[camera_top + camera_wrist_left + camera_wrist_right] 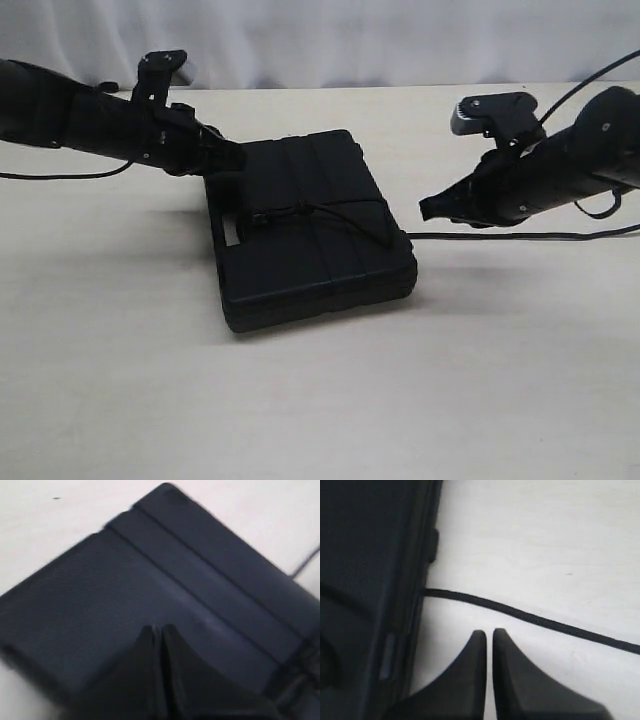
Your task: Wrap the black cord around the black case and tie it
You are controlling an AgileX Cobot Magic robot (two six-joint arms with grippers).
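The black case (310, 230) lies flat in the middle of the table, handle side toward the left. The black cord (330, 210) crosses its lid with a knot near the middle, and one end trails right across the table (520, 236). My left gripper (238, 158) hovers over the case's far left corner, shut and empty; its wrist view shows the ribbed lid (150, 565) beneath the tips (159, 628). My right gripper (428, 210) hangs right of the case, shut and empty, just above the trailing cord (530, 617), which emerges from the case's side (375, 580).
The pale table (320, 400) stretches bare in front of the case. A white backdrop (330, 40) closes the far side. A thin glossy arm cable (60, 176) hangs under the left arm, another loops by the right arm (600, 210).
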